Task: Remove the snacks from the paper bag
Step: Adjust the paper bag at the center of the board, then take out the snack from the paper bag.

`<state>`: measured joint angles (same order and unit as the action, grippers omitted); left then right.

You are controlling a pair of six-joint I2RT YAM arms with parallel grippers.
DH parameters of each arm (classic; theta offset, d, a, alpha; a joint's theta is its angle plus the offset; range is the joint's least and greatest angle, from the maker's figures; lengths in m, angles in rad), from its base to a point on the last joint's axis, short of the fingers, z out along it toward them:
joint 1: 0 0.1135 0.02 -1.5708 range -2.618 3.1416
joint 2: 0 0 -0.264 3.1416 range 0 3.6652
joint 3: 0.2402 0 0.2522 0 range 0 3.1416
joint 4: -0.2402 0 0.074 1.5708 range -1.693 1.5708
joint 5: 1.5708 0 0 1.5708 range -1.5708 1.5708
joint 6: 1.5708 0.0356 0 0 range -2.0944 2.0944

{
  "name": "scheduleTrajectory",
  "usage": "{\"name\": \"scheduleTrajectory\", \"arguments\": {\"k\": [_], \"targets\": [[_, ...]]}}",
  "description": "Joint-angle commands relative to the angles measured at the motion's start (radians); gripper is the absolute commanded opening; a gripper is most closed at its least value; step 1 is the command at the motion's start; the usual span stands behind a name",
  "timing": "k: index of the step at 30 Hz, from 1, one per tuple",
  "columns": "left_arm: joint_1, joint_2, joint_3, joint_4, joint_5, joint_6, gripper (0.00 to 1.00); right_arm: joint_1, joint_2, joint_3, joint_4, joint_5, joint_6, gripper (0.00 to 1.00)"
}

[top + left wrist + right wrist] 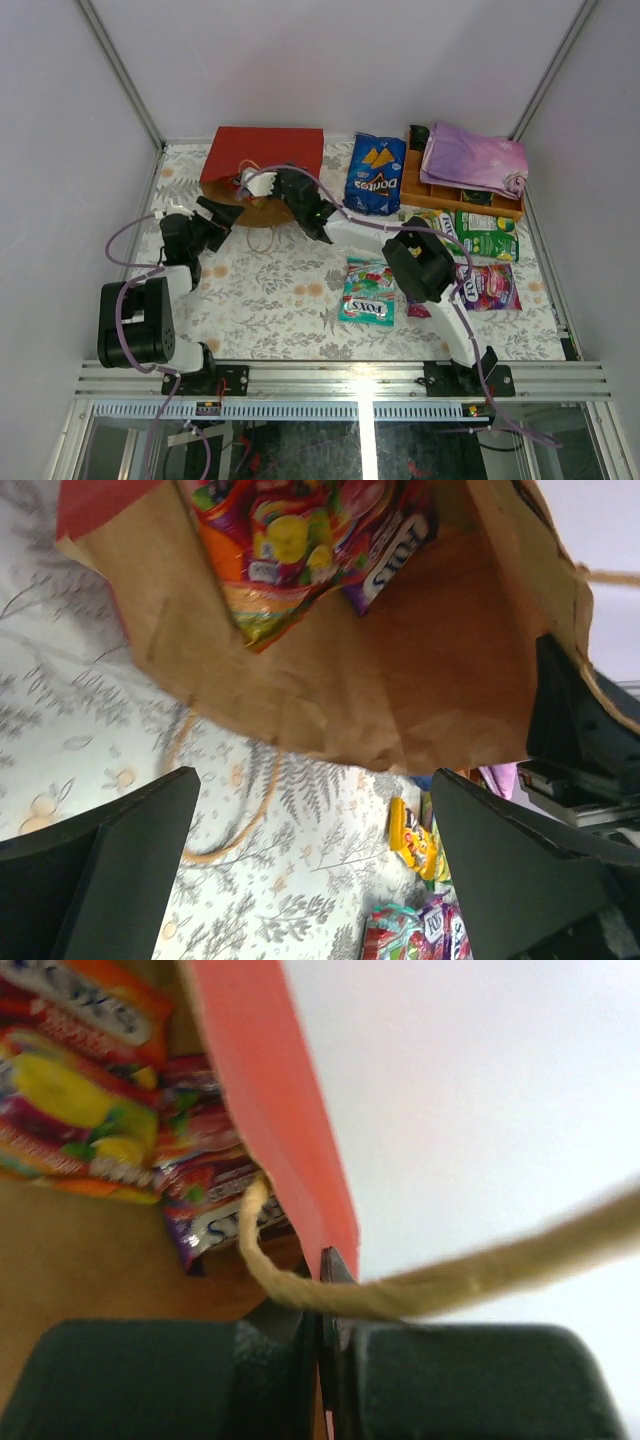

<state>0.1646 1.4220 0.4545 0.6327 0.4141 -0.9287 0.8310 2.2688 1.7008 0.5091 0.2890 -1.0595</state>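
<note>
At paper bag (266,150) mouth, right pincer (326,1272) pinches rim

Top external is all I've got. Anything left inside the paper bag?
Observer: Yes. The left wrist view shows a multicoloured candy packet and a purple packet deep in the paper bag.
Operator: Right tool gripping anything?
Observer: Right tool is shut on the bag's red rim, beside the string handle.
Operator: Left tool?
Observer: Left tool is open, facing the bag's mouth, holding nothing.
</note>
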Motion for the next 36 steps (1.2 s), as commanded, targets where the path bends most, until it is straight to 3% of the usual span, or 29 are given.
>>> {"name": "scheduleTrajectory", "arguments": {"k": [1, 5, 10, 14, 19, 30, 36], "targets": [[0.007, 0.004, 0.107, -0.022, 0.011, 0.067, 1.0, 0.051, 0.072, 0.284, -0.081, 0.452, 0.122, 0.0], [0.031, -0.017, 0.14, -0.074, -0.003, 0.093, 1.0, 0.07, 0.134, 0.472, -0.309, 0.587, 0.266, 0.0], [0.106, -0.056, 0.113, -0.118, 0.001, 0.065, 1.0, 0.083, 0.103, 0.488, -0.428, 0.61, 0.421, 0.0], [0.124, -0.004, 0.082, -0.05, 0.078, -0.012, 0.97, 0.091, 0.082, 0.488, -0.506, 0.581, 0.503, 0.0], [0.065, 0.104, 0.058, 0.157, 0.148, -0.108, 0.87, 0.097, 0.109, 0.553, -0.63, 0.565, 0.591, 0.0], [-0.072, 0.213, 0.201, 0.1, 0.037, -0.052, 0.74, 0.1, 0.085, 0.56, -0.741, 0.493, 0.781, 0.0], [-0.12, 0.372, 0.324, 0.063, -0.007, -0.013, 0.65, 0.1, 0.062, 0.536, -0.723, 0.469, 0.814, 0.0]]}}
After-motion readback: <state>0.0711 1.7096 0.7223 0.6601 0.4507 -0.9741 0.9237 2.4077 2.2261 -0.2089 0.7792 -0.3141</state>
